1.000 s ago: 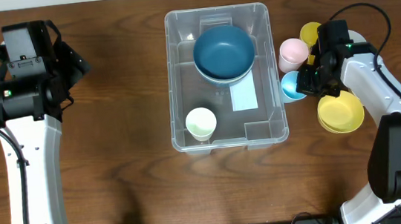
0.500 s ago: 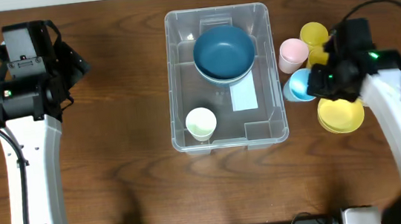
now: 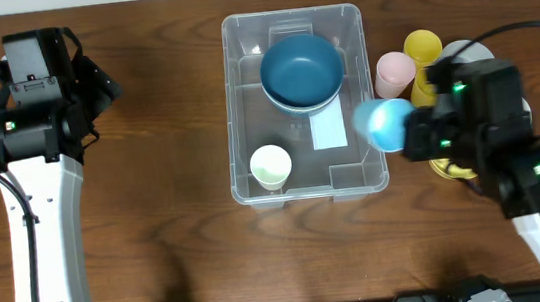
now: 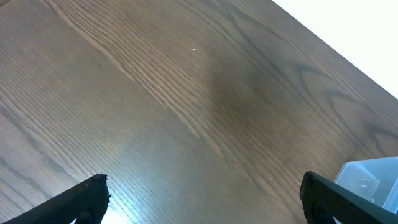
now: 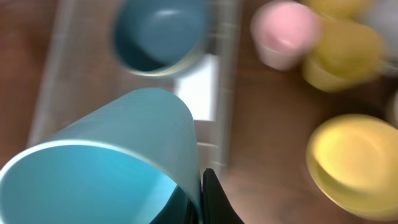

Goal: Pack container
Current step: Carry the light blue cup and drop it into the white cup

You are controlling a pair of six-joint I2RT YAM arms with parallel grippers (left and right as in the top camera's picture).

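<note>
At the middle of the desk [image 3: 156, 213] stands the container [image 3: 244, 93], a clear ribbed bin with its long sides running from 12 to 6 o'clock. Inside it, a dark blue bowl [image 3: 302, 69] fills the 12 o'clock end, mouth up. A pale green cup [image 3: 271, 165] stands upright near the 7 o'clock corner, and a white label [image 3: 328, 130] shows on the base toward 3 o'clock.

The right hand [image 5: 200, 202] pinches the wall of a light blue cup [image 3: 381, 123], one finger inside the mouth and one outside in the wrist view. From overhead the cup overlaps the container's 3 o'clock wall. It is blurred there, so its height above the rim cannot be told.

Outside that wall, a pink cup [image 3: 394, 73] stands upright just beside the container, with a yellow cup [image 3: 422, 49] at its 2 o'clock; whether the two touch is unclear. A yellow bowl [image 5: 351, 158] sits toward 4 o'clock of the container, mostly covered by the right arm from overhead. A pale rounded rim [image 3: 468, 50] peeks out past the yellow cup, too cut off to name.

The left hand [image 4: 208, 202] hangs over bare desk at 9 o'clock, well apart from the container and spread wide. Only its fingertips [image 4: 87, 196] show, at the bottom corners of its wrist view, with one corner of the container at the lower right edge.
</note>
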